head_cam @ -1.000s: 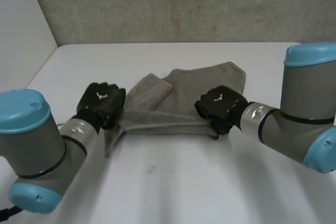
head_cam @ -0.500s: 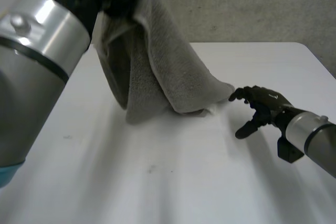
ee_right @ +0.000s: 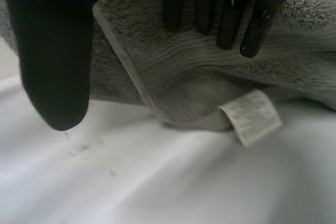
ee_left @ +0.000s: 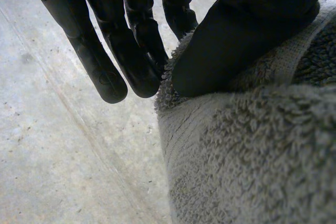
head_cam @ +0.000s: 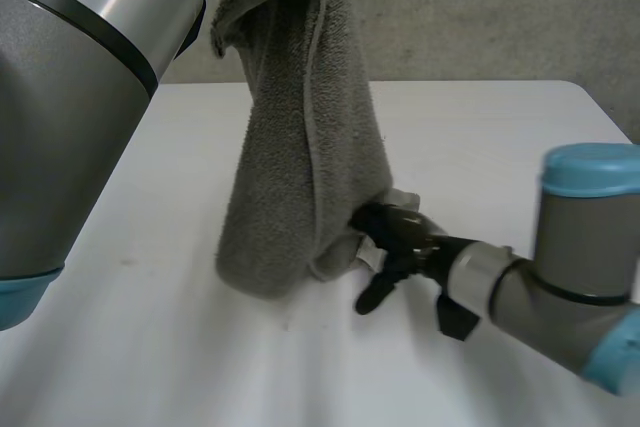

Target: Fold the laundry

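We see a grey towel (head_cam: 300, 147) hanging in a long bunched drape, its lower end just above the middle of the white table (head_cam: 500, 137); its top edge is pinched between the thumb and fingers of the left hand (ee_left: 247, 30), held high. The right hand (head_cam: 400, 232) lays straight, spread fingers on the towel's lower corner, just beside a white label (ee_right: 251, 115) — touching, not gripping. The risk, as we judge it: that narrow pinch could slip and drop the cloth in a heap; or the right hand could catch two layers at once. Bare tabletop lies on every side; the far edge meets a grey wall (head_cam: 480, 7).
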Tool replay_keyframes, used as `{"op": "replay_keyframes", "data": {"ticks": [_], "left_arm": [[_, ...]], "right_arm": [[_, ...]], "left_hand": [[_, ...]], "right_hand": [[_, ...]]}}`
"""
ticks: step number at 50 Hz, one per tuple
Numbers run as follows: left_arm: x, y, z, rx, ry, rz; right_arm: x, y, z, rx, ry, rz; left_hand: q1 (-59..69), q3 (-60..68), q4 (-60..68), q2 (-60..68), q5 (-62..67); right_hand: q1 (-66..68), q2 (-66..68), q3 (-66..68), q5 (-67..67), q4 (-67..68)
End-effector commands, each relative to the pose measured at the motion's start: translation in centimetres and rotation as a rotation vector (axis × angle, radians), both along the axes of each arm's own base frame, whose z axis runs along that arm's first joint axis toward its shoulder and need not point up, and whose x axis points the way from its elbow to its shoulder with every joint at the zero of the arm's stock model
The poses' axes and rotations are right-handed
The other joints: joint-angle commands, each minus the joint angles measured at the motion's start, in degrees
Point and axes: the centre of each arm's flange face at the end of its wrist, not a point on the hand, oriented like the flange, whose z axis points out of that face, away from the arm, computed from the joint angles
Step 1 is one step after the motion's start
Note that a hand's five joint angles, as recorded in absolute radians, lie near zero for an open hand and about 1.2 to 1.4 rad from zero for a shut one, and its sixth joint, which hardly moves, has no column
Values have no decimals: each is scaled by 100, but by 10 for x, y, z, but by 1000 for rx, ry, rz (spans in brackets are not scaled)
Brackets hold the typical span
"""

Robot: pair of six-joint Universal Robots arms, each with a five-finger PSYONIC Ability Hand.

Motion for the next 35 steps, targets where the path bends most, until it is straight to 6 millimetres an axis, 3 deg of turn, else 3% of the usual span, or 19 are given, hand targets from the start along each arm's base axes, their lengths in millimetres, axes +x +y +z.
{"op": "replay_keyframes", "data": {"ticks": [1,8,13,18,19,21,22,23,27,29,30,32,35], "left_arm": [[1,0,-1,5,-4,2],[2,1,-5,14,-10,2],[3,4,-4,12,-8,-3],[5,9,2,-1,3,-6],[6,9,2,-2,5,-5],[8,8,4,-5,8,1],[8,8,4,-5,8,1],[8,8,4,-5,10,4],[14,10,12,-17,35,25],[22,15,23,-37,67,42],[22,15,23,-37,68,42],[28,17,30,-51,86,56],[31,17,33,-56,93,63]], "right_arm": [[63,4,-15,-5,-43,54],[100,-8,-28,-8,-100,63],[110,-12,-35,-15,-109,75],[117,-1,-39,-5,-102,110],[117,3,-39,-2,-98,117],[114,8,-37,-2,-89,118],[114,8,-37,-2,-89,118],[108,5,-31,-13,-87,99],[88,-8,-17,-78,-66,-6],[37,-71,10,-261,-66,-308],[37,-72,10,-262,-66,-310],[-13,-115,39,-422,-52,-538],[-22,-122,46,-460,-37,-557]], "left_hand": [[1269,1037,1027,1041,1098],[1269,1037,1027,1041,1098],[1269,1037,1027,1041,1098],[1269,1037,1027,1041,1098],[1269,1037,1027,1041,1098],[1269,1037,1027,1041,1098],[1269,1037,1027,1041,1098],[1269,1037,1027,1041,1098],[1269,1037,1027,1041,1098],[1269,1037,1027,1041,1098],[1269,1037,1027,1041,1098],[1269,1037,1027,1041,1098],[1269,1037,1027,1041,1098]], "right_hand": [[85,-173,-14,3,-47],[102,-155,3,21,-30],[35,-223,-64,-47,-97],[405,147,306,323,273],[1404,1146,1305,1322,1272],[5915,5657,5816,5833,5783],[5939,5681,5839,5857,5807],[6449,6192,6350,6368,6318],[6455,6197,6355,6373,6323],[6455,6197,6355,6373,6323],[6455,6197,6355,6373,6323],[6455,6197,6355,6373,6323],[6455,6197,6355,6373,6323]]}}
